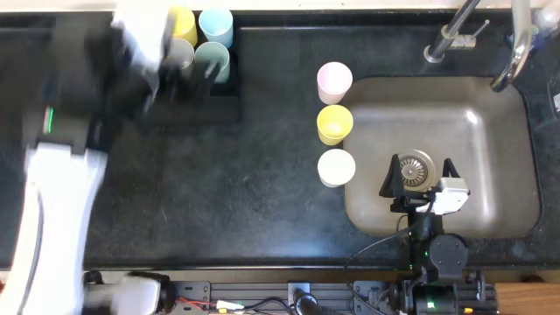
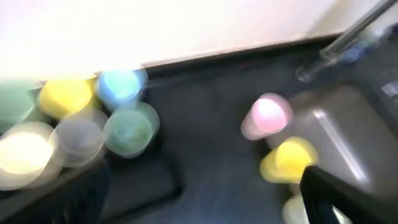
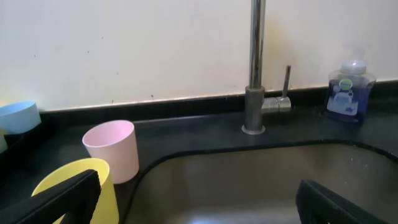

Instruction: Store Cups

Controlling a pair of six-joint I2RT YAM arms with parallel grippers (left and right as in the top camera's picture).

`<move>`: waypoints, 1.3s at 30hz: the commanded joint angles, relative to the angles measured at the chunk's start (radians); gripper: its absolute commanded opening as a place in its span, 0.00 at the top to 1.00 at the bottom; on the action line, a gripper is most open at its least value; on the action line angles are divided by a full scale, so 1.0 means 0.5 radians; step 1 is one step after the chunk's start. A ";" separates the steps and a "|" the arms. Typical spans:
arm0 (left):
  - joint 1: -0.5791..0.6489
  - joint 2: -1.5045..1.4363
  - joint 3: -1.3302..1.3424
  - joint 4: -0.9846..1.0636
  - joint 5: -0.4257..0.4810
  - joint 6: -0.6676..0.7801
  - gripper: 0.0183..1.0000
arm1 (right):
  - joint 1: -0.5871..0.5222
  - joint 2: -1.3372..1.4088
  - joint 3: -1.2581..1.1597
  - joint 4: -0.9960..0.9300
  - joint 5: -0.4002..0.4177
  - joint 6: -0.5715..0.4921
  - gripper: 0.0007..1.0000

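Note:
A black rack at the back left holds several cups, among them a yellow, a blue and a teal cup. My left gripper hangs above the rack, blurred, its fingers wide apart with nothing between them. Three cups stand in a row on the counter along the sink's left rim: pink, yellow, white. My right gripper is open over the sink, facing the faucet and the back wall.
A faucet rises behind the sink, and a blue soap bottle stands to its right by the wall. Dark countertop stretches between the rack and the row of cups.

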 commanded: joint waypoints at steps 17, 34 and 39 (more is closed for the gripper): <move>-0.709 2.093 2.104 -0.973 -0.472 -1.276 0.00 | -0.004 -0.014 -0.027 0.013 -0.012 0.001 0.00; -0.780 2.258 2.103 -1.044 -0.434 -1.304 0.00 | -0.004 -0.014 -0.027 0.013 -0.012 0.001 0.00; -0.787 2.288 2.102 -1.073 -0.430 -1.304 0.00 | -0.004 -0.014 -0.027 0.013 -0.012 0.001 0.00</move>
